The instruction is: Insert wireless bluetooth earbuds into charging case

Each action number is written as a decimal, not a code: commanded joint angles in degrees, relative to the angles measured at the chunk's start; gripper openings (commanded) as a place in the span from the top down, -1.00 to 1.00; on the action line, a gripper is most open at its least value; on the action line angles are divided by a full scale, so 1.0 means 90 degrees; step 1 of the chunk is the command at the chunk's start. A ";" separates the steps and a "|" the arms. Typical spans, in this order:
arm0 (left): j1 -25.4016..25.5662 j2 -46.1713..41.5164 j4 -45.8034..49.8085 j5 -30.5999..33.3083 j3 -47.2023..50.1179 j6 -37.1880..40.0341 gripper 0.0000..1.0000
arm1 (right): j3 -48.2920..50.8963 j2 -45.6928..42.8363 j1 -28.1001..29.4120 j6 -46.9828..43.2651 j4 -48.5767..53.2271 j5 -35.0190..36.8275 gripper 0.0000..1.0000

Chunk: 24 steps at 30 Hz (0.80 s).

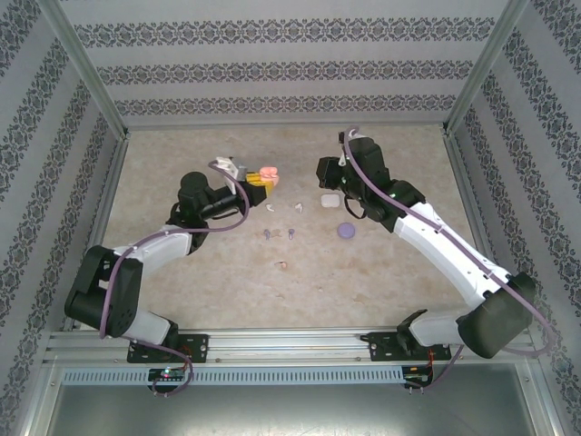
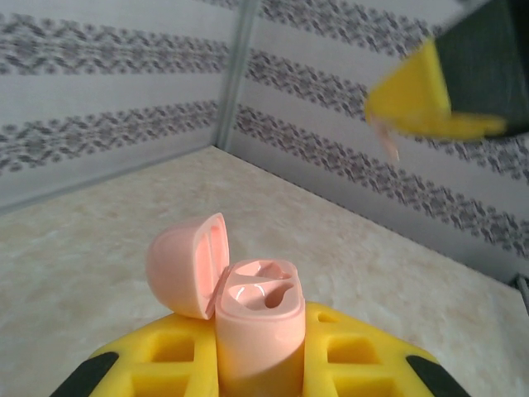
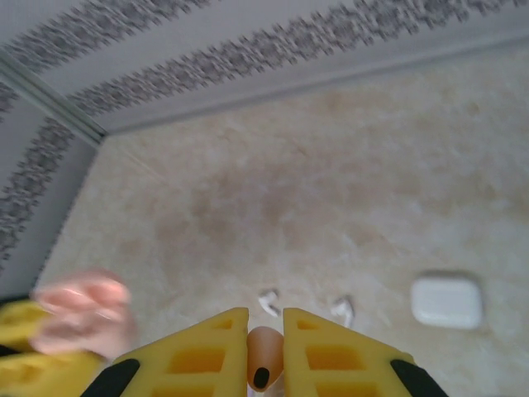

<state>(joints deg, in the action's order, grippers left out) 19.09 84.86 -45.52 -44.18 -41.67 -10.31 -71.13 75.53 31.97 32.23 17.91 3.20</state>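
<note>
Two end effectors over the counter (image 1: 236,300), each narrowed onto a catch. Left end effector (image 2: 260,347), well left of the white case (image 1: 329,200): clamped on the open-lidded pink case (image 2: 256,302). Right end effector (image 3: 265,331), just beyond the white case: pinching a pink earbud (image 3: 263,360). Purple case (image 1: 346,231) nearer than the white case; white earbuds (image 1: 270,206), purple earbuds (image 1: 265,234), a loose pink earbud (image 1: 284,265) lying to its left.

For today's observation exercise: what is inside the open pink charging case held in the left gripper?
The pink charging case shows two moulded wells, apparently empty; their bottoms are hidden by the rim.
</note>
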 commanded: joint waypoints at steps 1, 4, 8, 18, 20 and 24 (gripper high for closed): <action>0.0352 0.0280 -0.0392 -0.0253 -0.0360 0.0881 1.00 | 0.0190 -0.0255 -0.0036 -0.0492 -0.0854 -0.0361 0.71; 0.0614 0.0614 -0.0807 -0.0092 -0.0528 0.1009 1.00 | 0.0289 -0.0405 -0.0027 -0.0723 -0.1192 -0.0529 0.71; 0.0877 0.1007 -0.1320 0.0090 -0.0828 0.1116 1.00 | 0.0503 -0.0709 -0.0007 -0.1207 -0.1633 -0.0763 0.71; 0.1252 0.0944 -0.1410 0.0386 -0.1192 0.2080 1.00 | 0.1364 -0.1636 0.0075 -0.2034 -0.2453 -0.1172 0.71; 0.1346 0.0803 -0.1263 0.0574 -0.1172 0.2409 1.00 | 0.1444 -0.1715 0.0119 -0.2039 -0.2540 -0.1175 0.71; 0.1530 0.0588 -0.1084 0.1002 -0.1108 0.3007 1.00 | 0.1598 -0.1753 0.0210 -0.1907 -0.2762 -0.1148 0.71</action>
<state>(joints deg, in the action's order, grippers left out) 31.46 93.17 -54.46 -38.20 -51.07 10.17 -57.95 60.36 33.10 16.08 -3.18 -5.78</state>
